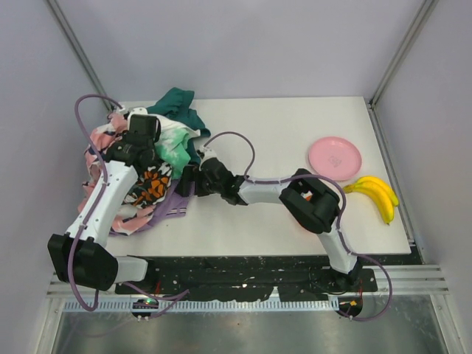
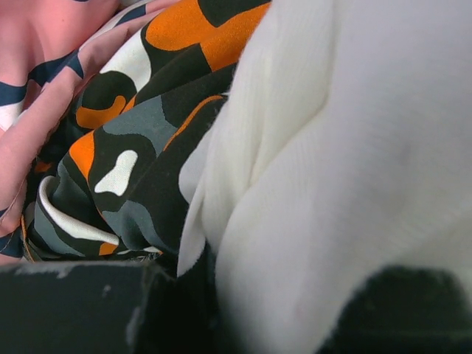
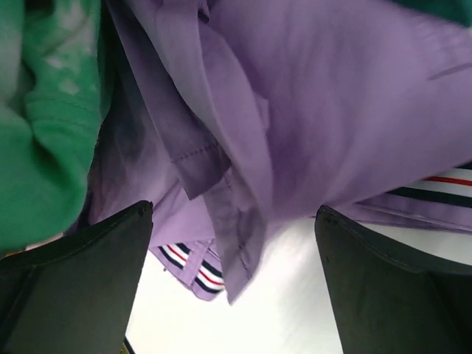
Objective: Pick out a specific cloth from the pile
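Note:
The pile [image 1: 118, 158] of mixed garments lies at the table's left. The lavender cloth [image 1: 175, 201] sticks out at its near right edge. In the right wrist view it [image 3: 332, 96] hangs in folds, with a striped trim, just above the white table. My right gripper [image 1: 189, 179] [image 3: 234, 210] is open, and a hanging edge of the lavender cloth lies between its fingers. My left gripper [image 1: 140, 139] [image 2: 273, 295] sits on top of the pile, open, with the white and mint-green cloth [image 2: 346, 162] [image 1: 171, 144] between its fingers. The orange-black-white print [image 2: 147, 110] lies beside it.
A dark teal cloth [image 1: 177, 103] lies at the pile's far side. A pink plate [image 1: 335, 157] and bananas [image 1: 376, 195] sit at the table's right. Frame posts stand at the back corners.

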Tool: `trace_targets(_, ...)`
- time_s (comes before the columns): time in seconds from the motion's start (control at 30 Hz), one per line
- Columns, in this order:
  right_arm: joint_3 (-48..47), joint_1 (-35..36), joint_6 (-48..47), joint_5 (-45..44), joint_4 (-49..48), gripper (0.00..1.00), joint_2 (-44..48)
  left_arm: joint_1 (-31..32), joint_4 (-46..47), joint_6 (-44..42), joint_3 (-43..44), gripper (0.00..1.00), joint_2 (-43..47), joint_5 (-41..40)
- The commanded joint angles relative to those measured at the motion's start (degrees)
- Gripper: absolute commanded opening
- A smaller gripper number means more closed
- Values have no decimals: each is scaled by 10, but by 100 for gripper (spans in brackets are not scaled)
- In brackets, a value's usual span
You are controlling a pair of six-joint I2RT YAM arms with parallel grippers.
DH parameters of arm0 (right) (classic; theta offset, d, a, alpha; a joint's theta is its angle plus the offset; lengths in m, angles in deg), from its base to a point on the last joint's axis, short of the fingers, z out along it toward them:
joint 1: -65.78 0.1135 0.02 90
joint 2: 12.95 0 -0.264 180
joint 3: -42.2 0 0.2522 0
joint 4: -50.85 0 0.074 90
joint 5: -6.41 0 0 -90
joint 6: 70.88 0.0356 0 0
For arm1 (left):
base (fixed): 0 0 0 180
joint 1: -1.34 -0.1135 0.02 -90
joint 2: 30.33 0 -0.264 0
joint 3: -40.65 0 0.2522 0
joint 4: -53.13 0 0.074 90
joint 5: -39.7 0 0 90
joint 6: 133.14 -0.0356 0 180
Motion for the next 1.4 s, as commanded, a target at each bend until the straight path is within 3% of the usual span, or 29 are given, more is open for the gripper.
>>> trace_targets(0.0,-82,30,57,-13,38,95,-40,-10,62,0,29,0,20,-5)
trace_targets(0.37,-109,53,187,-89,57,100,-103,-10,55,10,26,0,26,4)
trace_targets(0.43,-122,54,203,-103,54,94,-113,-10,56,13,17,0,31,5)
trace_targets(0.5,-136,53,234,-119,69,84,-126,-10,62,15,2,0,37,-2)
trace_targets(0.6,-145,54,253,-114,54,56,-136,-11,62,15,-7,0,38,-7)
trace_targets(0.63,-145,54,254,-116,48,51,-136,-12,57,14,-5,0,37,-8)
trace_targets(0.67,-143,54,253,-120,41,33,-130,-12,52,14,-2,0,36,-11)
trace_targets(0.7,-131,54,246,-130,23,24,-126,-11,47,16,0,0,37,-15)
trace_targets(0.73,-124,53,244,-136,19,6,-111,-12,45,16,-1,0,41,-20)
trace_targets(0.87,-42,46,171,-172,-78,5,-35,-20,47,16,-10,0,54,-26)
trace_targets(0.97,41,38,62,-208,-170,5,29,-32,46,20,-14,0,59,-23)
trace_targets(1.17,169,28,-138,-341,-233,5,189,-46,48,23,-29,0,73,-28)
trace_targets(1.27,195,27,-296,-424,-259,5,269,-51,47,24,-26,0,73,-31)
trace_targets(1.37,187,15,-397,-435,-287,5,329,-53,45,25,-26,0,67,-40)
